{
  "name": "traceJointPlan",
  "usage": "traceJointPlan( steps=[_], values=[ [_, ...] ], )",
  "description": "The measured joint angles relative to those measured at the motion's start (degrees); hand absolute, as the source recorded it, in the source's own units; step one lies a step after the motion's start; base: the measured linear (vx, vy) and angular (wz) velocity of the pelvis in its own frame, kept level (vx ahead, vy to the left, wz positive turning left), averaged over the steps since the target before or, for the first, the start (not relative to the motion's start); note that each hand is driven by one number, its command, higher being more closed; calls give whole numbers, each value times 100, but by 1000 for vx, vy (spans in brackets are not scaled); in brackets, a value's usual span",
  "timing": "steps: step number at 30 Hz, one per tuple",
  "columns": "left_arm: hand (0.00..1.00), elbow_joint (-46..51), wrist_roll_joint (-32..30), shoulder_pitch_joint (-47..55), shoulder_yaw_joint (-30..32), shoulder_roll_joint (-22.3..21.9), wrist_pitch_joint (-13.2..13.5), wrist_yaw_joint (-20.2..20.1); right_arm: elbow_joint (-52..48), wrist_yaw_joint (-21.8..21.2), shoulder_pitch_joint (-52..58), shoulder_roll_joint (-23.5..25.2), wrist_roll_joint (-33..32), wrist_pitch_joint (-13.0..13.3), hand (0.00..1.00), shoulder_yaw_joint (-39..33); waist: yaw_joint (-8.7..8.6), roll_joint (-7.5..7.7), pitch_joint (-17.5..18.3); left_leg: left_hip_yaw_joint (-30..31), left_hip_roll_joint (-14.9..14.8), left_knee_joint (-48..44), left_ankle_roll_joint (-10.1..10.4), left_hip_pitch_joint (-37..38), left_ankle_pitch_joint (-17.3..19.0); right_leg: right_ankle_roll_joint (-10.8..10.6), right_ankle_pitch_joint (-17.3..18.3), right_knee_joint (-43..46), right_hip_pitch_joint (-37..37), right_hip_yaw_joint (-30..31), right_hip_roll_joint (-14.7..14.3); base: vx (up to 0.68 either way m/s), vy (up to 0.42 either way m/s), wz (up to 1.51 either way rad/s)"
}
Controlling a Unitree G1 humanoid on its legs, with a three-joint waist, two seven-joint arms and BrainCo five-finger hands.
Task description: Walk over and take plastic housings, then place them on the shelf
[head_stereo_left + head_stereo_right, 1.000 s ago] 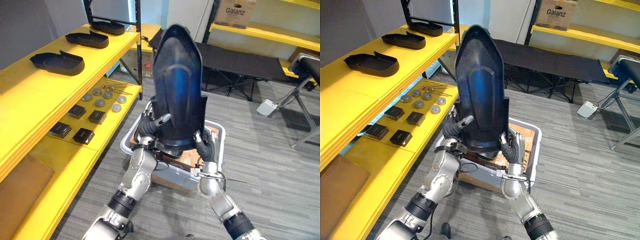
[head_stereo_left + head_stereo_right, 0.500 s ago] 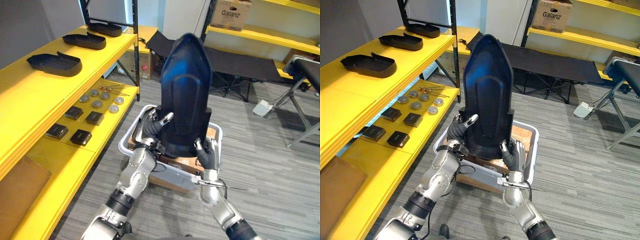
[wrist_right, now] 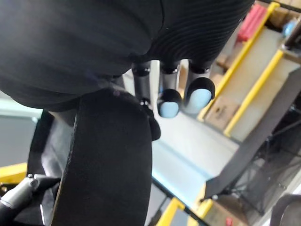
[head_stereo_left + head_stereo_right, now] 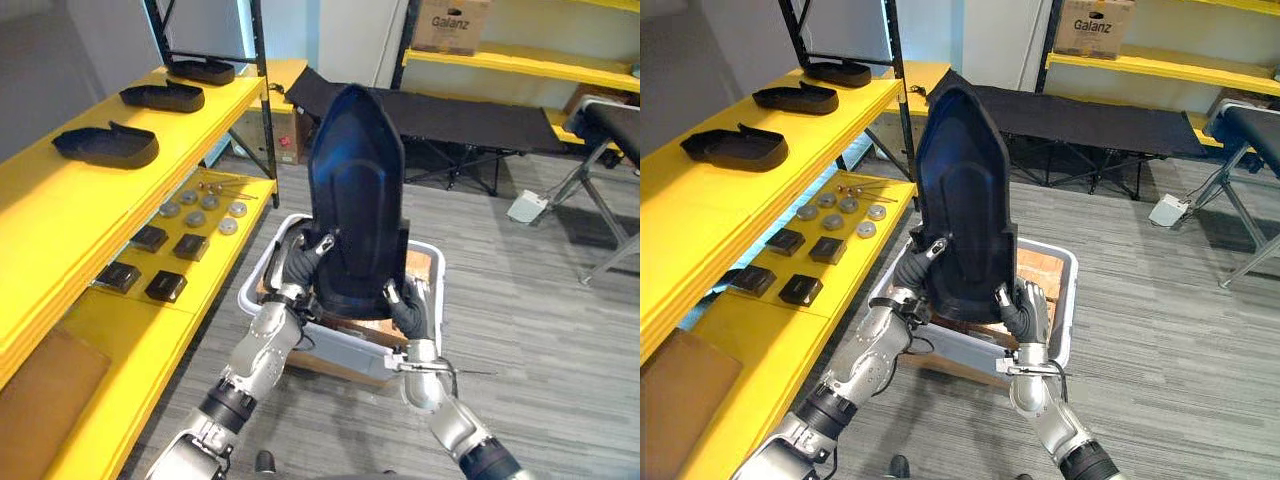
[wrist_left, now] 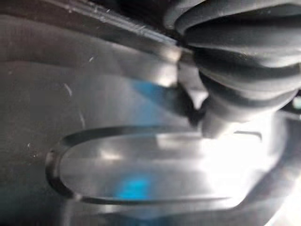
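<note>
Housing (image 4: pixel 355 190), a big dark plastic shell with a pointed end, is held upright over the white crate (image 4: pixel 962 348), point up and broad square end down, with its smooth face turned to the head camera. The left hand (image 4: pixel 303 265) clasps the lower left edge, thumb laid over the front face and the dark ribbed cover tucked against the side; its wrist view looks straight onto the glossy surface from very close. The right hand (image 4: pixel 407 303) grips the lower right corner from below, thumb on the front and fingers (image 3: pixel 168 104) reaching up behind the edge. Both forearms rise steeply from low in front of the crate, elbows bent. Inside the crate, under the shell, lies a brown box. A long yellow shelf (image 4: pixel 60 200) runs along the crate's left side, close to its rim; its upper level carries three more dark housings (image 4: pixel 105 145) in a row with bare yellow surface nearer than the crate, and its lower level holds small black boxes (image 4: pixel 166 286), round metal discs (image 4: pixel 228 226) and a brown sheet (image 4: pixel 45 375). Beyond the crate stands a black folding cot (image 4: pixel 470 110). Right of the crate the grey floor (image 4: pixel 540 330) lies open.
</note>
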State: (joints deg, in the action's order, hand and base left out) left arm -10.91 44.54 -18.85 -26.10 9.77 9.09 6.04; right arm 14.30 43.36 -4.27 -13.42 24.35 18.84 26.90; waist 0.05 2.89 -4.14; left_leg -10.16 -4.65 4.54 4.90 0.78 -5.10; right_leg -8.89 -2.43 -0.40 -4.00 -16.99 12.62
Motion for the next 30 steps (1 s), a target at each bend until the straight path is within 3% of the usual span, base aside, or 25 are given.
traceJointPlan(
  steps=[2, 3, 6, 9, 15, 18, 21, 22, 23, 26, 28, 30],
  values=[
    [100, -10, 67, 68, -4, 31, 155, -30, -23, -1, -46, -1, -24, 2, 0, 55, -20, -23, -10, -9, -6, 0, 3, 8, 2, 7, -4, 0, 1, 8, -5, -25, -1, -5],
    [100, -31, 172, 146, -30, 77, 414, -51, -28, -15, -122, -3, -64, 3, 0, 143, -37, -35, -18, -26, -16, 0, 4, 10, 3, 17, -11, -1, 16, 28, -13, -30, 3, -6],
    [100, -31, 282, 309, -57, 98, 748, -59, -50, -16, -202, -1, -84, 11, 0, 230, -12, -38, -20, -114, -36, -1, 22, 30, 16, 29, -19, 0, 64, 112, -28, -27, 6, -12],
    [100, -28, 144, 362, -57, 72, 921, 22, -121, -1, -210, 8, -102, 32, 0, 244, 13, -62, -35, -150, -44, -5, 24, 34, 19, 38, -27, -6, 74, 141, -36, -6, 2, -9],
    [100, 345, -820, 750, 64, -125, 1145, 583, -717, 317, -211, 88, -119, 187, 0, 45, 7, -124, -72, -156, -46, -3, 39, 122, 30, 56, -34, -8, -4, 138, -73, 0, 0, 0],
    [100, 612, -1659, 1103, 212, -345, 1224, 989, -995, 445, -232, 251, -113, 384, 0, -271, 8, -144, -64, -158, -48, 0, 42, 134, 41, 65, -22, 0, 5, 137, -76, 0, 0, 0],
    [100, 636, -2787, 1343, 427, -526, 1209, 1641, -1367, 422, -199, 405, -492, 678, 0, -540, -19, -149, -67, -165, -47, 2, 41, 158, 40, 65, -21, 11, -2, 140, -75, -8, 2, -1],
    [100, 631, -3499, 1531, 764, -584, 1207, 2075, -1573, 169, -128, 631, -1101, 890, 0, -942, -72, -157, -72, -177, -48, 7, 41, 190, 40, 68, -17, 20, -16, 146, -74, -19, 5, -5],
    [100, 633, -3774, 1595, 930, -579, 1215, 2272, -1618, -70, -63, 673, -1484, 954, 0, -1117, -84, -157, -72, -186, -49, 8, 41, 204, 40, 70, -13, 30, -17, 153, -73, -18, 5, -6],
    [100, 756, -4852, 1679, 1726, -569, 1332, 3211, -1376, -1857, 616, 664, -3875, 1004, 0, -1898, -86, -154, -73, -205, -52, 16, 41, 217, 41, 74, 16, 60, -10, 160, -69, -18, 4, -1],
    [100, 1090, -5187, 1680, 1985, -582, 1393, 3622, -1139, -2687, 1065, 692, -4963, 1000, 0, -2145, -92, -153, -73, -226, -51, 42, 42, 217, 43, 100, 75, 67, -6, 160, -65, 0, 0, 0],
    [100, 1472, -5541, 1675, 2005, -594, 1524, 3824, -828, -3200, 1421, 794, -5511, 989, 0, -2416, -116, -154, -73, -262, -55, 44, 43, 221, 47, 98, 82, 70, 5, 176, -65, -5, 4, -2]
  ],
)
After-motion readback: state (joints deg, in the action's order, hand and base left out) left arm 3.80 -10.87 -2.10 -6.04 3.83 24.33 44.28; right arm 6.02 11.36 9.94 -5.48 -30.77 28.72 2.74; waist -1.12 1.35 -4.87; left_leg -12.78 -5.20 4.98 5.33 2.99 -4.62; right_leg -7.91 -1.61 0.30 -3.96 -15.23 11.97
